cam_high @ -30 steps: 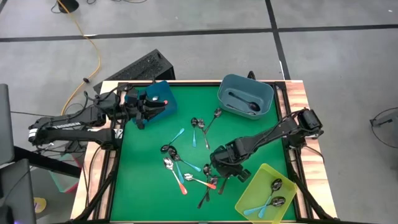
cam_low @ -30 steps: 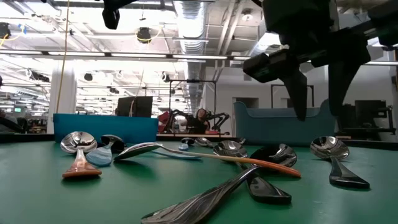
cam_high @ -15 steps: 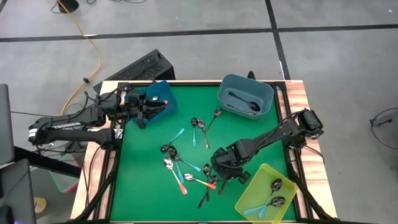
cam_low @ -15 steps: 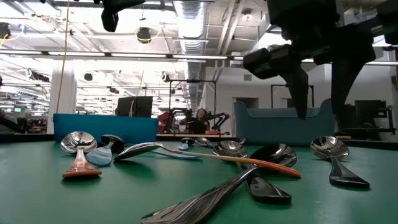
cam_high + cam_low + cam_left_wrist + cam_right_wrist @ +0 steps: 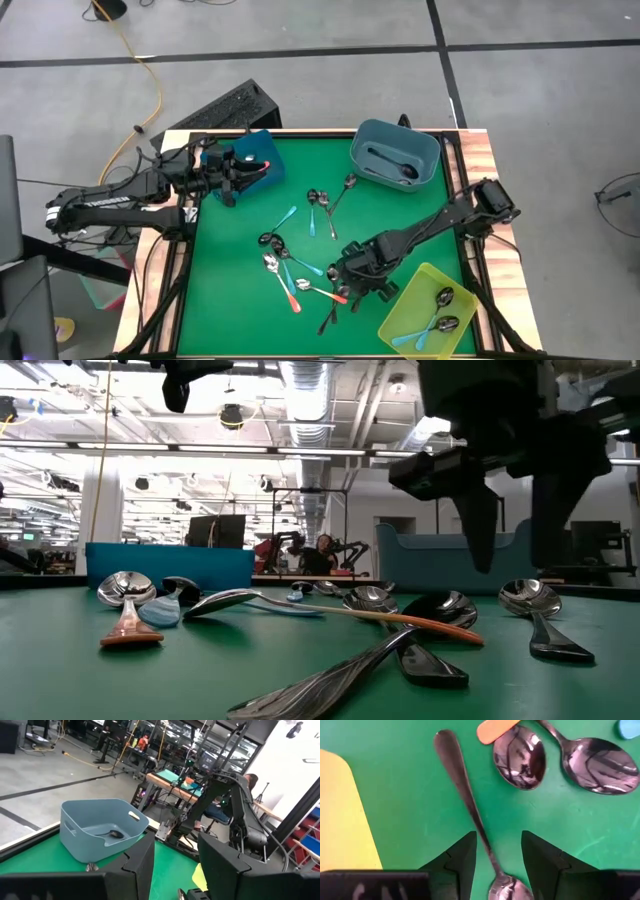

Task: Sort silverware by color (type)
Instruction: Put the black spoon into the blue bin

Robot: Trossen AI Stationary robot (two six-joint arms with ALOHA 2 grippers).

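Green felt covers the table, which carries three bins and a scatter of small spoons.

Nearest the front edge, a yellow-green bin sits at the right corner. It holds two spoons with shiny bowls; at least one has a light blue handle.

Just beside that bin, the right gripper hangs low over the front of the spoon pile, fingers apart and holding nothing. In the right wrist view its two dark fingers straddle a plain metal spoon lying flat on the felt. Two spoon bowls and an orange-red handle tip lie beyond it.

The loose silverware lies in the middle of the table, in two groups. The nearer group holds mixed orange-red, light blue and dark handles, some overlapping; an exact count cannot be given. The farther group has about three spoons, one of them with a light blue handle.

At the far right corner, a grey-blue bin contains one dark spoon.

At the far left corner, the left gripper hovers over a dark blue bin, fingers apart and empty. One orange-red item shows inside that bin.
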